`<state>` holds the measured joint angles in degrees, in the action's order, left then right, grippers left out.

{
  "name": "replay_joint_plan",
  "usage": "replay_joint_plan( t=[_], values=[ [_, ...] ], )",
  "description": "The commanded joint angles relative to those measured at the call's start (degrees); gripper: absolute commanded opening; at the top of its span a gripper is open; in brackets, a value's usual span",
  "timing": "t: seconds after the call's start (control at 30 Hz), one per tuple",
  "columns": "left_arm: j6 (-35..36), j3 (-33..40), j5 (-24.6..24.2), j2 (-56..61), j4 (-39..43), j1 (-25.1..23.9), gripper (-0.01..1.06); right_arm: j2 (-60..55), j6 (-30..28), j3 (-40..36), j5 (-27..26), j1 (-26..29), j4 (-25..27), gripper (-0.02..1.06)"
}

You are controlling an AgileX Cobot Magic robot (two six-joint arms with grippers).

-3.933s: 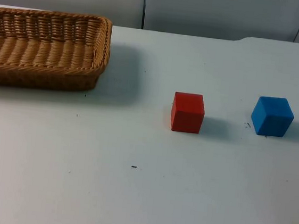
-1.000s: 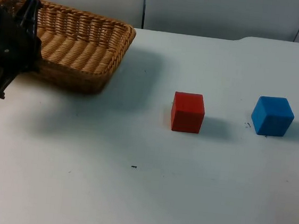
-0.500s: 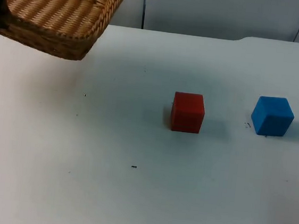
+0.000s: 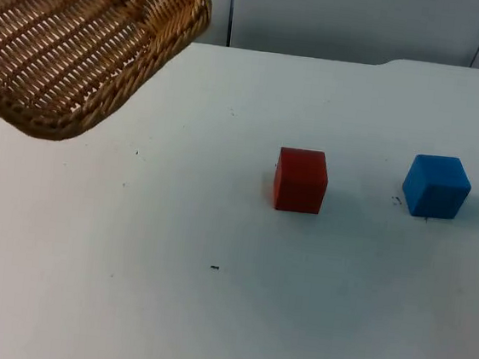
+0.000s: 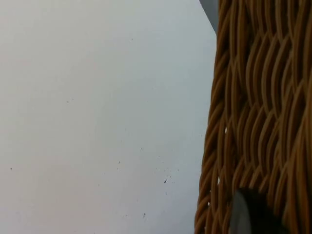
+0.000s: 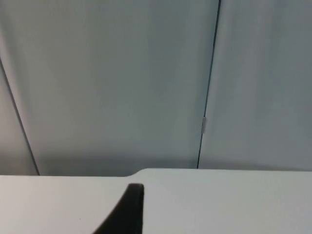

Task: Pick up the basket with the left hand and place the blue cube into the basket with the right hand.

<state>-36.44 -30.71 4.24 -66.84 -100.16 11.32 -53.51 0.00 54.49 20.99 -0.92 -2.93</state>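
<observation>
Top view, basket: the brown woven wicker basket [image 4: 82,43] hangs tilted in the air over the far left part of the white tabletop [image 4: 208,313], with its open inside turned toward the camera.
Top view, blue cube: the blue cube [image 4: 436,186] sits on the tabletop at the right, well apart from the basket.
Top view, red cube: the red cube [image 4: 300,180] sits near the middle of the tabletop, between the basket and the blue cube and nearer to the blue cube; the two cubes do not touch.
Top view, wall: the grey partition wall [image 4: 350,20] closes off the far edge of the tabletop.
Left wrist view, basket: the basket's woven wall [image 5: 253,107] runs close along the camera, raised above the speckled white tabletop [image 5: 97,107].
Left wrist view, left end effector: one black fingertip [image 5: 251,214] of the left end effector lies against the wicker; the opposite finger is hidden, but the fingers pinch the wall.
Right wrist view, right end effector: one black fingertip [image 6: 127,209] of the right end effector stands over the far strip of the tabletop [image 6: 219,200], facing the grey partition wall [image 6: 122,83]; whether it is spread or pressed together I cannot tell.
Right wrist view, right arm: it waits away from both cubes.
</observation>
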Motion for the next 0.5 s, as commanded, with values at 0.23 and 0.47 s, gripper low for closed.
replay_joint_plan(
  t=[0.23,0.47],
  values=[
    [-5.2,0.3,-11.1,1.4,6.0,0.3,0.0,0.0,-0.5,0.4,2.2,0.4,0.2,1.04],
    [5.7,0.7,-13.3,-3.1,23.6,-0.8,0.0,0.0,-0.5,0.4,2.6,0.4,0.2,1.04]
  ],
)
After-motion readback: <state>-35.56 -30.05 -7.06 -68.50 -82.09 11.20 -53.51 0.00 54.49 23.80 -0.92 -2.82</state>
